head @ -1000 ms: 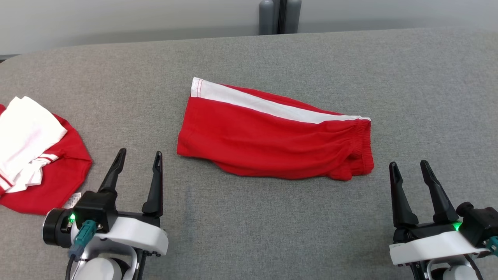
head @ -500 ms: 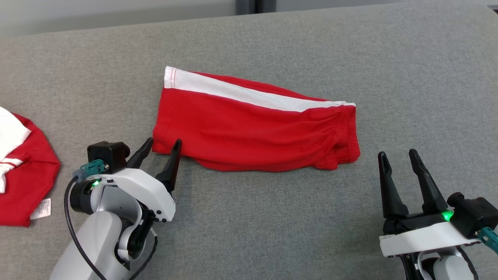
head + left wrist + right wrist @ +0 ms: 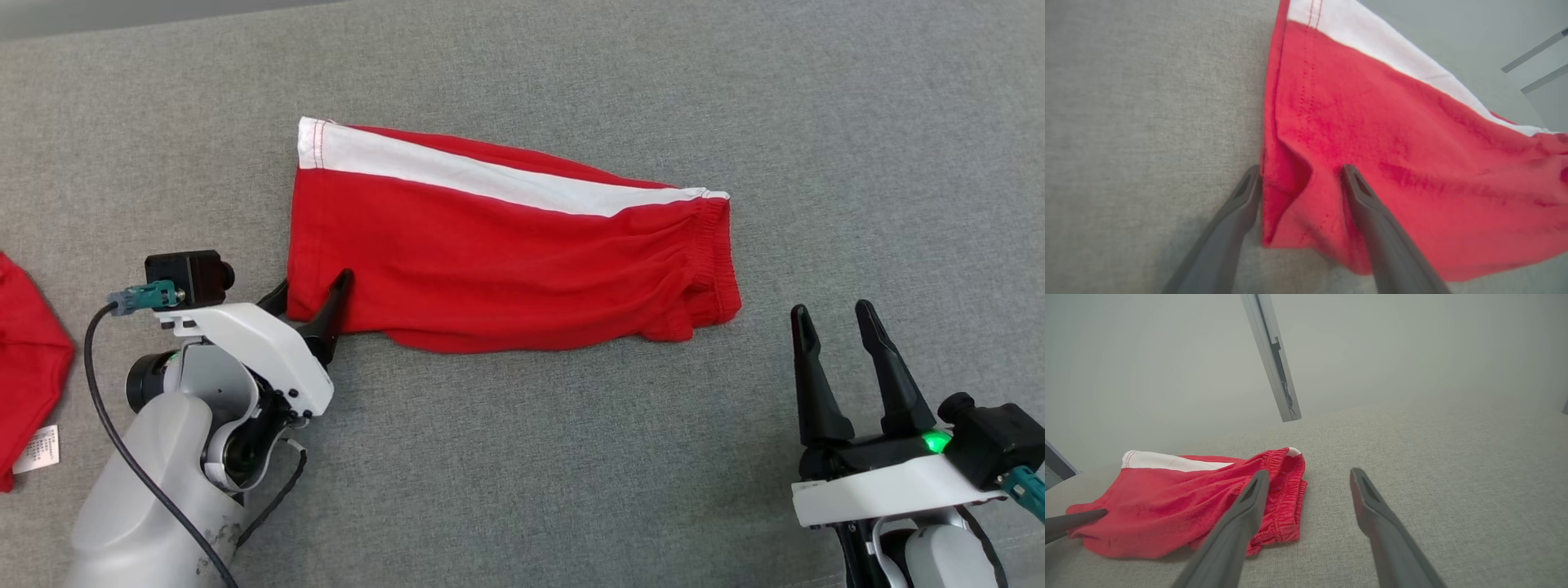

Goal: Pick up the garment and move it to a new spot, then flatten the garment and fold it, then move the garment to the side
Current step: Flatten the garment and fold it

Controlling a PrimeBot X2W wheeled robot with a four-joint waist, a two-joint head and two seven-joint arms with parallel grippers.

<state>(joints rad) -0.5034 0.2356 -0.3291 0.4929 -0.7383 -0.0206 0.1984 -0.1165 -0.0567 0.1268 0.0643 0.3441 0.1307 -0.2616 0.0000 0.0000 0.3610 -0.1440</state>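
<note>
Red cloth (image 3: 28,359) at the far left of the head view is cut off by the frame edge. Only a corner and a white tag (image 3: 37,449) show, so can't tell what garment it is. Left gripper (image 3: 314,282) is spread wide with nothing clamped, outer finger mostly hidden in the head view. Left wrist view sorts that out (better angle): jaws straddle the near-left corner of the shorts (image 3: 506,269), one finger (image 3: 1241,204) on the bare table (image 3: 1147,102) just outside the hem, the other lying on the red fabric. Shorts lie mid-table, roughly flat, red with a white stripe along the far edge. Stitched hem left, gathered elastic waistband right, light wrinkles. Right gripper (image 3: 831,309) is near the waistband end, apart from it, spread wide, empty. Right wrist view adds the waistband layers seen end-on, plus a slanted grey rail (image 3: 1271,355) behind the table.
</note>
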